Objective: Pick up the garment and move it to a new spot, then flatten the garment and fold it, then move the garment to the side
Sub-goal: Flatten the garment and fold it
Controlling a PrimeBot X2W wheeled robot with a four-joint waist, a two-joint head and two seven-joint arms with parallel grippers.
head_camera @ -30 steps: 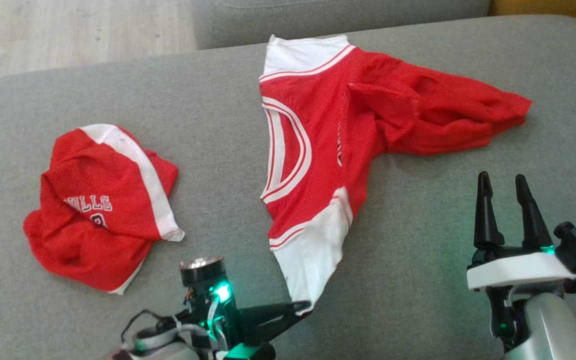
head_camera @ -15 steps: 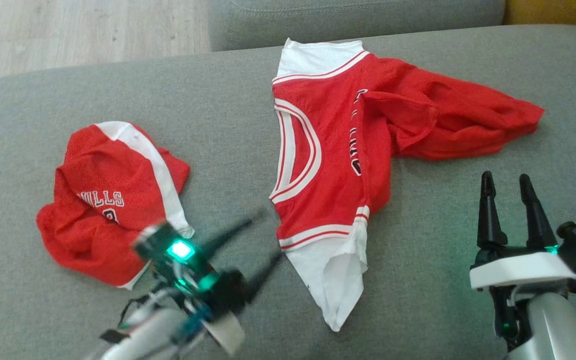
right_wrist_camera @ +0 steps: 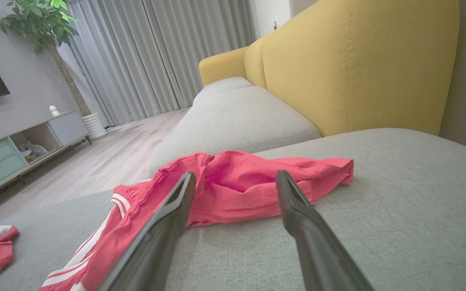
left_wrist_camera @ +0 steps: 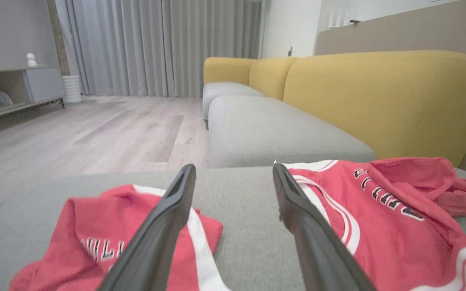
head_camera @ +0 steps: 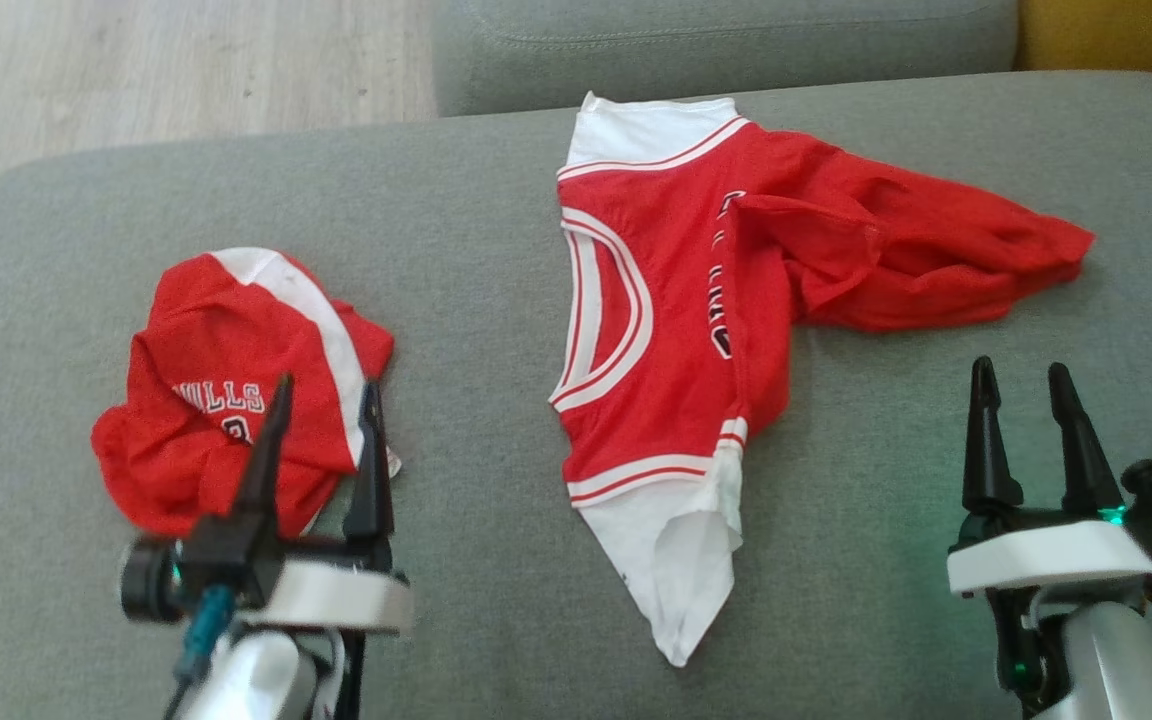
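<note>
The red garment (head_camera: 676, 330) lay half spread on the grey sofa seat (head_camera: 466, 270), its white sleeve reaching the seat's far edge and its crumpled tail trailing right. Left of the garment sat a bunched red jersey (head_camera: 196, 340), with bare cushion between them. The left tool (head_camera: 327, 385) hovered on that side too, jaws wide apart and empty. The right tool (head_camera: 1020, 365), equally spread and empty, hung just this side of the garment's tail over bare cushion.
</note>
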